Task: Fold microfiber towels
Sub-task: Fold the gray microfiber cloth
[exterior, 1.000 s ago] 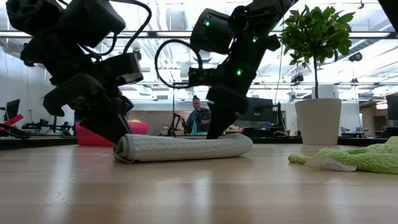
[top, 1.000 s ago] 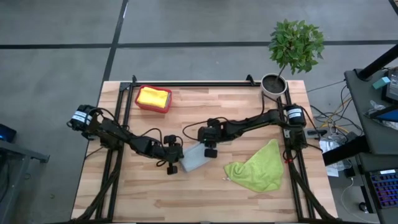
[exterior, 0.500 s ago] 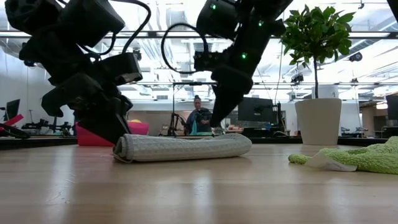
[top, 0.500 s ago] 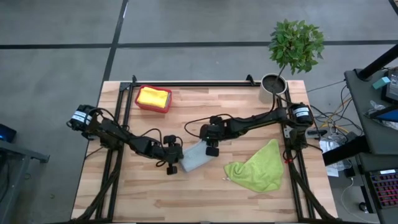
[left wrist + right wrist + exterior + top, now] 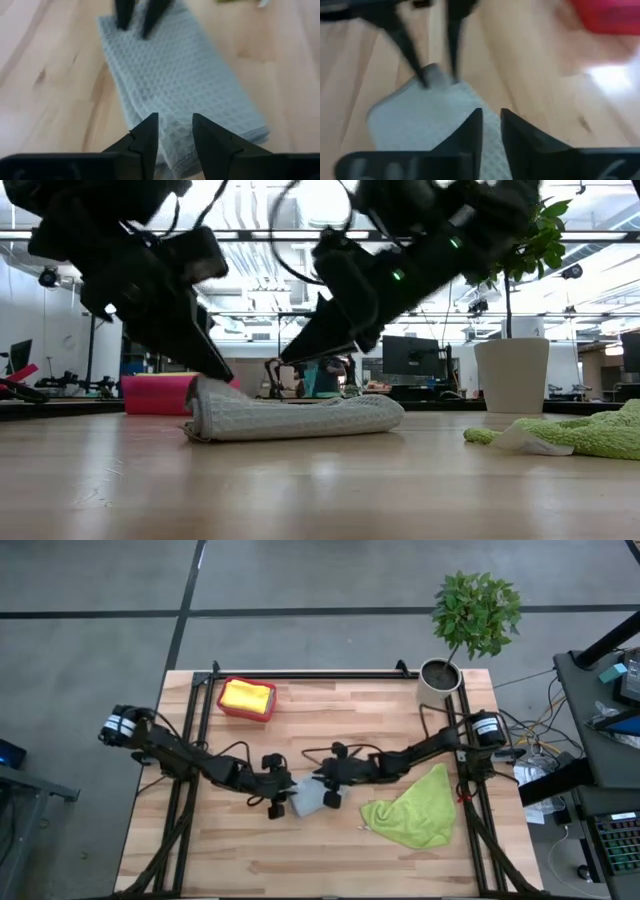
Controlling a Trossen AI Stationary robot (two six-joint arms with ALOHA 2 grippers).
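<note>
A grey folded towel (image 5: 308, 802) (image 5: 300, 418) lies mid-table, its bottom layer on the wood. My left gripper (image 5: 173, 125) (image 5: 291, 796) slants down at the towel's left end, which stands raised (image 5: 203, 386) between its open fingers. My right gripper (image 5: 491, 117) (image 5: 286, 360) hovers over the towel's middle, slanting toward the left gripper. Its fingers are narrowly open with nothing between them. A lime green towel (image 5: 412, 808) lies crumpled on the table to the right. My left gripper has a finger (image 5: 415, 67) on either side of the grey towel's raised left end (image 5: 437, 76), slanting down from the table's left. I cannot tell whether the fingers touch the cloth. The rest of the towel lies flat on the table.
A pink-red bin (image 5: 247, 698) (image 5: 160, 393) holding a yellow towel stands at the far left. A potted plant (image 5: 440, 675) (image 5: 511, 375) stands at the far right corner. A person (image 5: 320, 370) sits in the room beyond the table.
My right gripper has tipped from pointing down at the towel's right end to slanting nearly level, and has gone along the towel toward my left gripper. My left gripper has risen a little. The towel's left end has risen with it, while the rest has stayed flat.
</note>
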